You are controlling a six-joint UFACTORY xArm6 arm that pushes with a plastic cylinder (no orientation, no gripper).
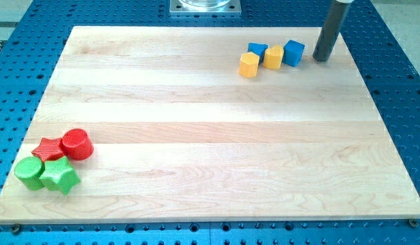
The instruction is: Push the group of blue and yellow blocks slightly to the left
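A group of blue and yellow blocks sits near the view's top right of the wooden board (210, 136). It holds a yellow block (248, 65) at the left, a smaller blue block (257, 50) behind it, a second yellow block (273, 57) in the middle, and a blue cube (294, 52) at the right. The blocks touch or nearly touch in a slanted row. My tip (322, 58) stands on the board just right of the blue cube, with a small gap between them.
A second group lies at the view's bottom left: a red cylinder (77, 143), a red star (48, 149), a green cylinder (29, 172) and a green star (59, 176). A metal mount (205, 6) sits at the view's top edge.
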